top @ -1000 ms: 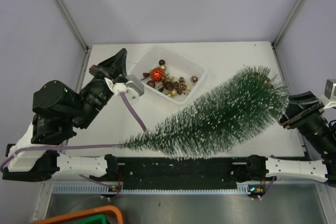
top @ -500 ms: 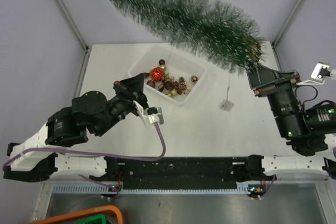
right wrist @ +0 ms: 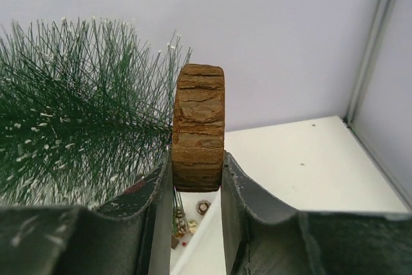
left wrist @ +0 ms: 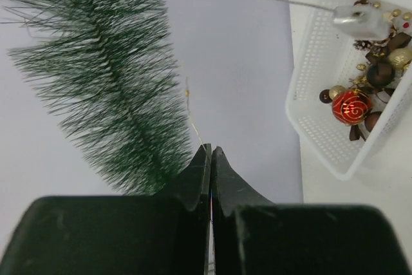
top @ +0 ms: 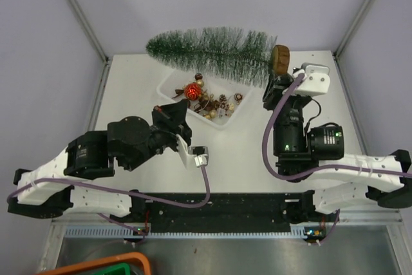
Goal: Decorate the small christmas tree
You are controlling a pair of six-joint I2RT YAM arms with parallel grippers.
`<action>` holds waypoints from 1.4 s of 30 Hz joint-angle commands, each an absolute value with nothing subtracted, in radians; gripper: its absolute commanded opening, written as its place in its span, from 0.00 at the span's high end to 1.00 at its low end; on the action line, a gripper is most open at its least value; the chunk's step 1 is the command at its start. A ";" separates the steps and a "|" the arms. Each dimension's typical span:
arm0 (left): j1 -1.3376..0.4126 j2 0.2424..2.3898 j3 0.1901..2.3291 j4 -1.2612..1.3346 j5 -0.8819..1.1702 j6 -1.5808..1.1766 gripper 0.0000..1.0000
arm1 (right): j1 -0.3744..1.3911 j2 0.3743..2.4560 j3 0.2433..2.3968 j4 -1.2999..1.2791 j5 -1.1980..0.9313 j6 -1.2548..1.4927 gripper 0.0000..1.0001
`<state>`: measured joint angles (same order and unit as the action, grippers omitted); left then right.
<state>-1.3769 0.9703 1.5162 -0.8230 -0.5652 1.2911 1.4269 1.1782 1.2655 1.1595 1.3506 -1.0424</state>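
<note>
The small christmas tree (top: 209,53) hangs level in the air over the back of the white tray (top: 243,105), tip to the left. Its brown wooden disc base (top: 280,59) stands on edge between the fingers of my right gripper (top: 277,78), which is shut on it. In the right wrist view the disc (right wrist: 198,123) fills the gap of the gripper (right wrist: 198,159), bristles (right wrist: 77,120) to its left. My left gripper (top: 172,110) sits left of the tray, shut (left wrist: 210,151) on a thin wire (left wrist: 193,111). A small silver box (left wrist: 360,21) hangs on the wire over the tray.
The tray (left wrist: 315,117) holds a red bauble (top: 192,90) (left wrist: 351,106), several small gold and brown baubles and pinecones (top: 209,104). Grey walls and metal posts close in the table's back and sides. An orange-rimmed bin (top: 116,265) sits below the front edge.
The tree hung aslant in the air over the table's middle, was swung high over the back wall, and now hangs level over the tray. The right arm moved in toward the centre; the left arm shifted right.
</note>
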 commanded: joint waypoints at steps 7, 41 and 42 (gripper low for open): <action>-1.384 0.921 1.562 -0.640 -0.675 1.514 1.00 | 1.381 0.936 1.112 0.835 1.505 -0.840 1.00; -1.338 0.911 1.546 -0.388 -0.629 1.775 0.89 | 1.358 0.681 1.163 -0.919 1.048 0.434 1.00; -1.336 0.913 1.549 -0.382 -0.629 1.772 0.89 | 1.358 0.657 1.158 -0.919 1.031 0.442 1.00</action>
<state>-1.3453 0.9291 1.4975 -0.4919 -0.6422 1.7576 1.3647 0.7261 1.1755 -0.9073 1.1259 0.4019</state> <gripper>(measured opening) 0.102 0.279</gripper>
